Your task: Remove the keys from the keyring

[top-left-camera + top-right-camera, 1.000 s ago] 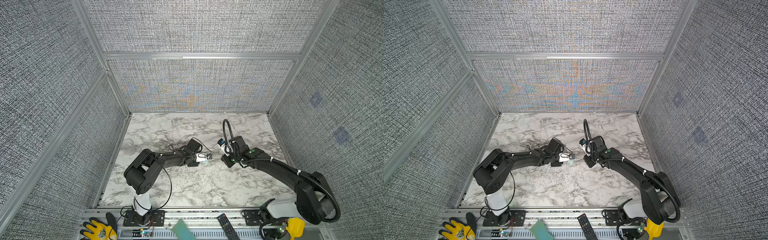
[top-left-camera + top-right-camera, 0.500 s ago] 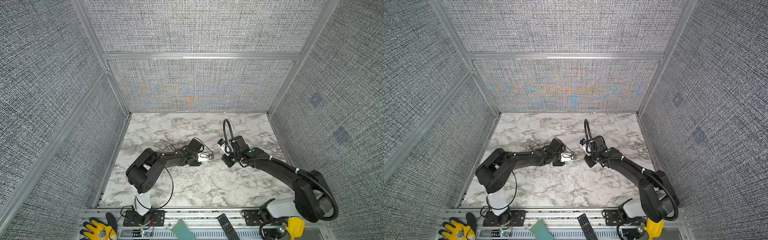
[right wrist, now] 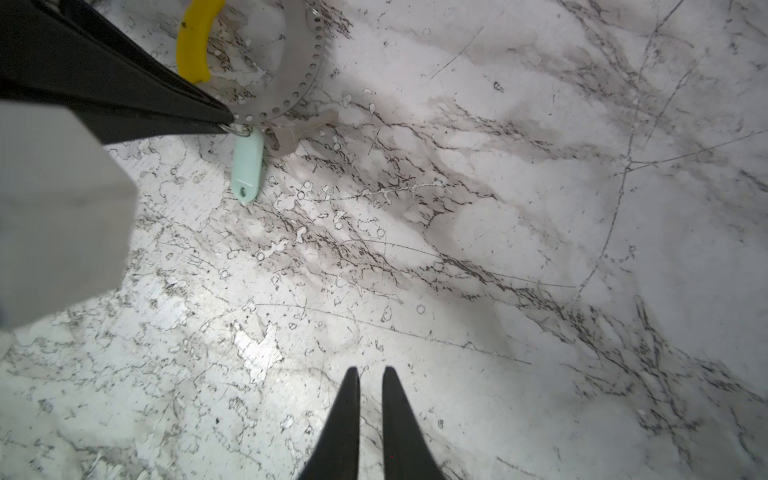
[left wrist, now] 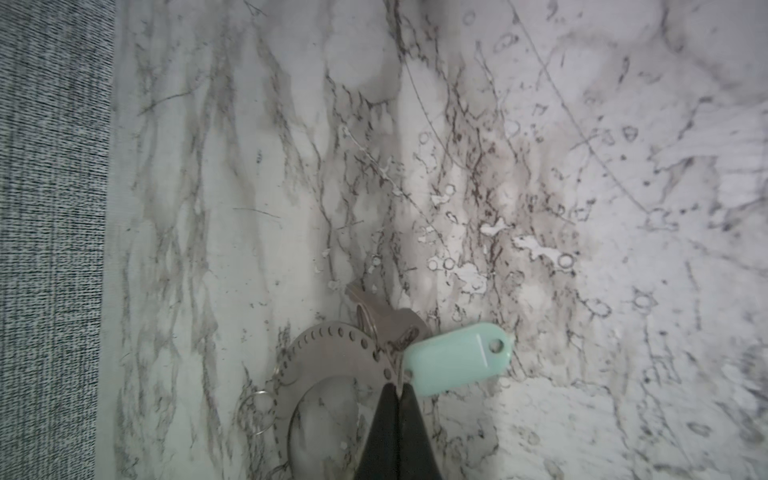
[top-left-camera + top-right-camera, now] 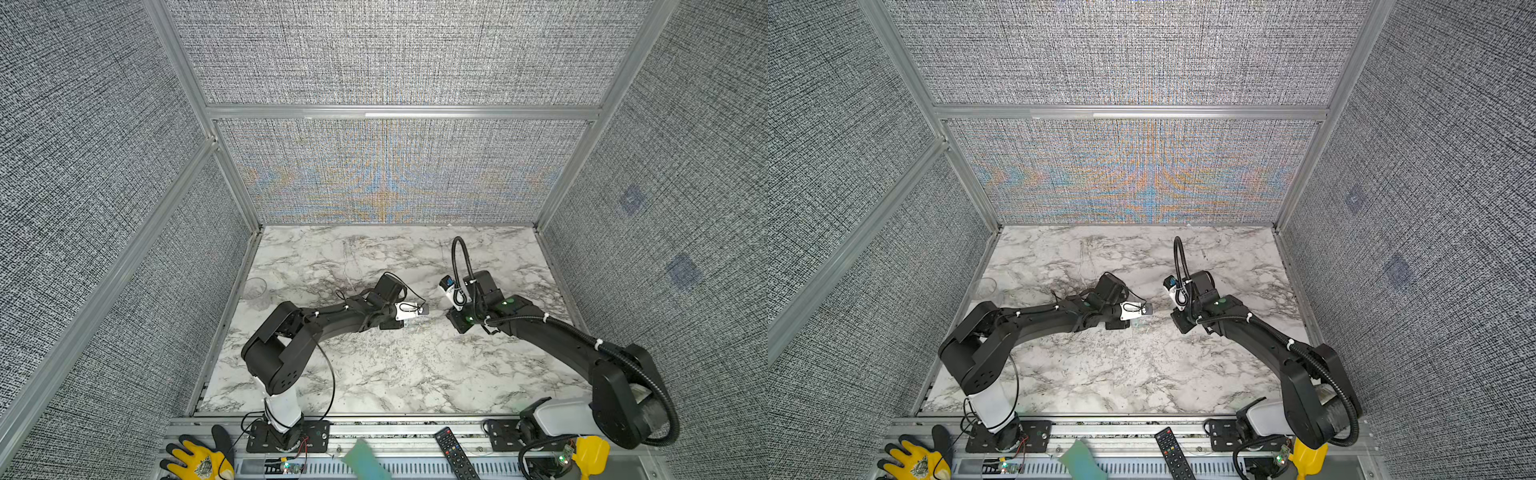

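While the left gripper [image 4: 397, 386] pinches shut on the small metal ring [image 3: 240, 129] joining the mint-green key [image 4: 455, 359] and grey keyring [image 4: 332, 353] at its tips, beside a metal key [image 4: 386, 320] with an unreadably blurred marking, the right gripper [image 3: 370, 374] hovers well apart, narrowly parted, empty.

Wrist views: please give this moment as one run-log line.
left gripper: shut on keyring edge | mint-green tag: beside the pinch | right gripper: slightly open, empty

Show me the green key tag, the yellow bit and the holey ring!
green key tag [image 4: 454, 360]: left wrist view, middle of the plastic.
yellow bit [image 3: 190, 41]: right wrist view, middle of its curve.
holey ring [image 4: 332, 353]: left wrist view, its grey band.
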Robot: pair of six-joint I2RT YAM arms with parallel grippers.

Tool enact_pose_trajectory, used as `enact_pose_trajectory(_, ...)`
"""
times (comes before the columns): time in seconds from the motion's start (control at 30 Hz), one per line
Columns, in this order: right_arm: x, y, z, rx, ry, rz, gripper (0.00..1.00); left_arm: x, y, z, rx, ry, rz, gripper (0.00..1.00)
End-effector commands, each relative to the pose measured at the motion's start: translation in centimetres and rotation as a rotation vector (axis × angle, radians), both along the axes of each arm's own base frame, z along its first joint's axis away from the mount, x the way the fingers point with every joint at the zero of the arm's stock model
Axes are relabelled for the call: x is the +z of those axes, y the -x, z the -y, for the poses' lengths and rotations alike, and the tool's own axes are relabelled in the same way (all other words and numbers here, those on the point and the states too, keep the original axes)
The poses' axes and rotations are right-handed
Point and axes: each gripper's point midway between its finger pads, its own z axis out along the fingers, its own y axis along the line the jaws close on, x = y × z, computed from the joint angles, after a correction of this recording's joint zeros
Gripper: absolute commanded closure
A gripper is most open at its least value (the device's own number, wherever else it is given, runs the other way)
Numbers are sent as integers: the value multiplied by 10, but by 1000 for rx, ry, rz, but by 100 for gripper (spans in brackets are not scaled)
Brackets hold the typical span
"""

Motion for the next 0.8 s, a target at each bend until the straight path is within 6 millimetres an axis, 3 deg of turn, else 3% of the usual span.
enact_pose_trajectory(0.0, 18, -5, -9, 34, -60, 79, 84, 22, 6, 2, 32, 84, -41, 100)
enact_pose_trajectory(0.17, 53, -2, -23, 134, -168, 232, 82, 66, 14, 5, 36, 224, -63, 100)
enact_pose_trajectory(0.4, 88, 14, -42, 296, -292, 406, 77, 123, 32, 4, -20, 381, -129, 100)
enact_pose_trajectory(0.57, 96, 27, -56, 374, -379, 397, 70, 154, 53, 2, -75, 484, -191, 100)
enact_pose_trajectory(0.77, 100, 28, -66, 398, -422, 385, 62, 176, 70, 3, -114, 590, -240, 100)
